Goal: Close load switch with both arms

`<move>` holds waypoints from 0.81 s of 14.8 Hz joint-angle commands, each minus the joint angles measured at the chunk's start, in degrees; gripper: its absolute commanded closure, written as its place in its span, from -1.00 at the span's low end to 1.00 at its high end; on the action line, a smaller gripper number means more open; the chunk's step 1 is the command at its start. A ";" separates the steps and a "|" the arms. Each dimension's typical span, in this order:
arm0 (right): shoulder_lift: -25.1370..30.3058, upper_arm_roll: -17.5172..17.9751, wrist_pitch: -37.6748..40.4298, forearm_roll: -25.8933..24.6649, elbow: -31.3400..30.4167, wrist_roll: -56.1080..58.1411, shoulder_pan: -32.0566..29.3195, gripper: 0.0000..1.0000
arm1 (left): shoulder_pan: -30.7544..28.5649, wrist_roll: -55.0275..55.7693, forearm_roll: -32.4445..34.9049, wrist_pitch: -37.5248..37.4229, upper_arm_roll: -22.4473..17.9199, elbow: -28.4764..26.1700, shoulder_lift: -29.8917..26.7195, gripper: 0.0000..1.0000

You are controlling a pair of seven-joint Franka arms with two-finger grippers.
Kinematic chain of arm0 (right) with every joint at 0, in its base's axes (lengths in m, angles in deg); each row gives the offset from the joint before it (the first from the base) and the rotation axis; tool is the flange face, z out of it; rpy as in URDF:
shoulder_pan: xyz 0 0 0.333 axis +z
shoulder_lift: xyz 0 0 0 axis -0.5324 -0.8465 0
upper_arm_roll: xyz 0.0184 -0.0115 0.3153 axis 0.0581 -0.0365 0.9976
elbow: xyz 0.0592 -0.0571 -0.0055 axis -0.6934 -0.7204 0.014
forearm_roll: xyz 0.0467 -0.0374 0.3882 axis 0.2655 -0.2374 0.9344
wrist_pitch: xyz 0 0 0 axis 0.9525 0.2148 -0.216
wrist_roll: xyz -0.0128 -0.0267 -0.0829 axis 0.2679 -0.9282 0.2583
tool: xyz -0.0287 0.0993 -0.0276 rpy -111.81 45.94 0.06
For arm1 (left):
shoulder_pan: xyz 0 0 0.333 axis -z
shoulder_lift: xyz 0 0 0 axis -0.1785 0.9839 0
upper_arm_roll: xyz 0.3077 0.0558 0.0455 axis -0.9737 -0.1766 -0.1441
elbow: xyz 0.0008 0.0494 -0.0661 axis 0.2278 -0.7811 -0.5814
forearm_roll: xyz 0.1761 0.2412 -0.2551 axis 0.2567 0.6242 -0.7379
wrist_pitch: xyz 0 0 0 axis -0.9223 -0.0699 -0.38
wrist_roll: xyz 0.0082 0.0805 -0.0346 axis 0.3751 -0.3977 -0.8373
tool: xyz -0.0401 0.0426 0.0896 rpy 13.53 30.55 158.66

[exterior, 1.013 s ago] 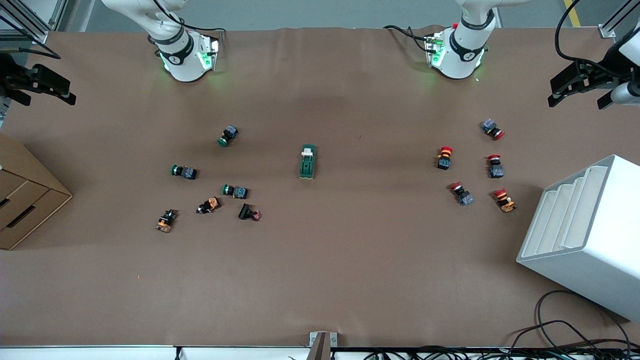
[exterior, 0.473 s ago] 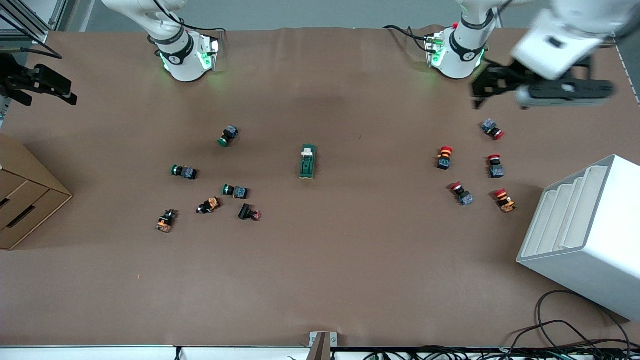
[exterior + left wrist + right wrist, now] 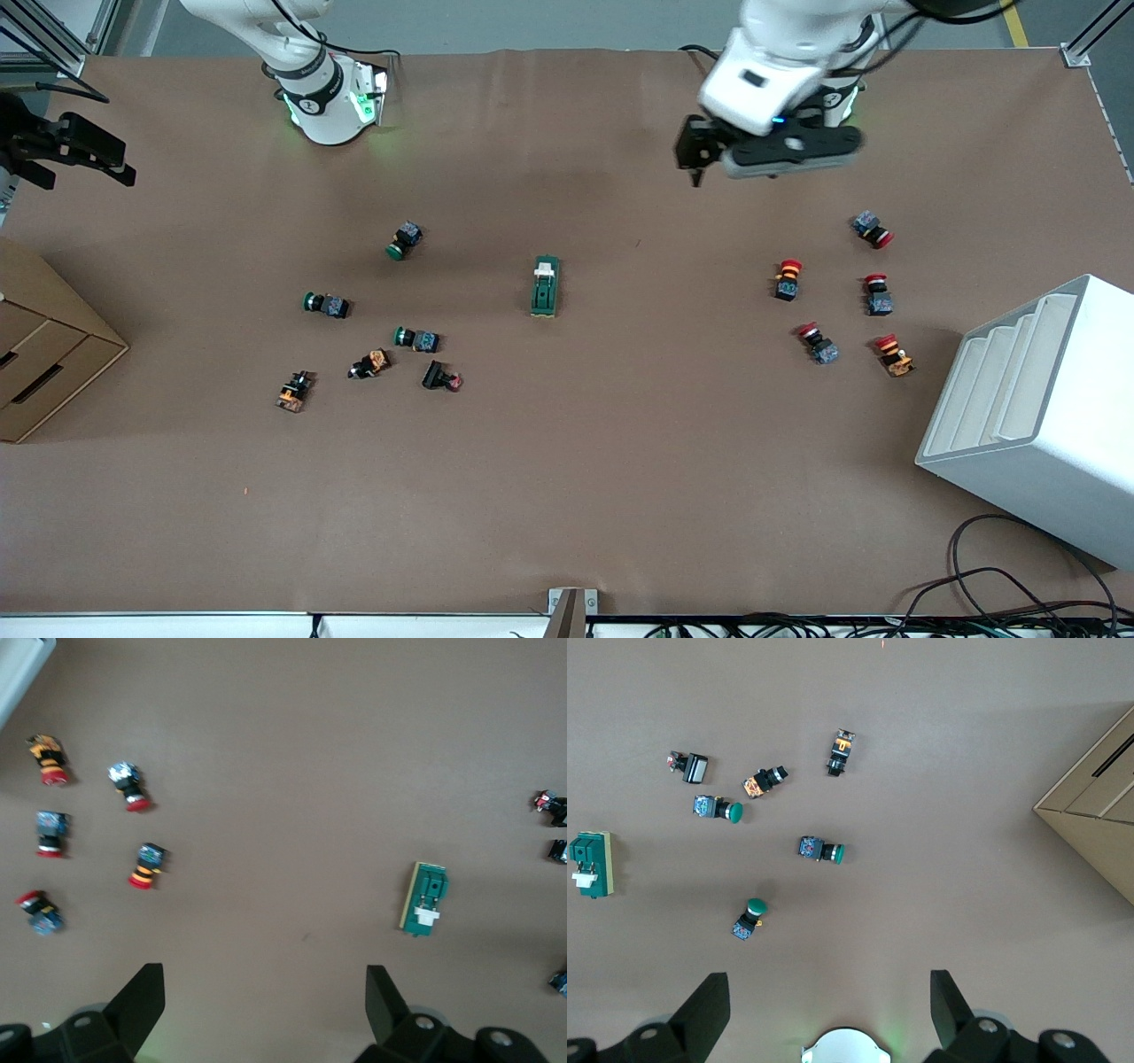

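Tabletop: covered by a brown sheet with faint creases, reaching from the arm bases to the edge nearest the front camera.
Room: grey floor past the arm bases; metal frame posts at the corners; black cables at the edge nearest the front camera, toward the left arm's end.
Cardboard box: at the right arm's end of the tabletop.
White stepped rack: at the left arm's end, tilted.
Load switch: lies near the middle of the tabletop, apart from everything else, its white lever piece at the end toward the arm bases.
Green push-buttons: scattered toward the right arm's end, mixed with orange and black parts.
Red push-buttons: a loose group toward the left arm's end, near the rack.
Left hand: in the air over bare tabletop close to its own base; its fingers stand wide apart and hold nothing.
Right hand: waits at the right arm's end, fingers spread wide, nothing between them.
Change: a second ago the left hand hung at the left arm's edge; half a second ago it was over the red push-buttons' corner; now it is over bare tabletop by its base, toward the middle. The right hand and all the parts lie as they did.
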 commanded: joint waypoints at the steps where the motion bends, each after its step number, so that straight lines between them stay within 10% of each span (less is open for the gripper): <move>1: 0.02 -0.01 -0.01 -0.65 0.98 0.56 -0.15 -1.00 | 0.76 7.67 1.24 5.00 2.62 -4.09 -0.82 -1.00; 12: -2.45 -0.27 -3.79 0.05 2.82 0.82 -0.94 -1.00 | 16.75 39.04 23.34 24.17 3.77 -21.06 4.26 -0.99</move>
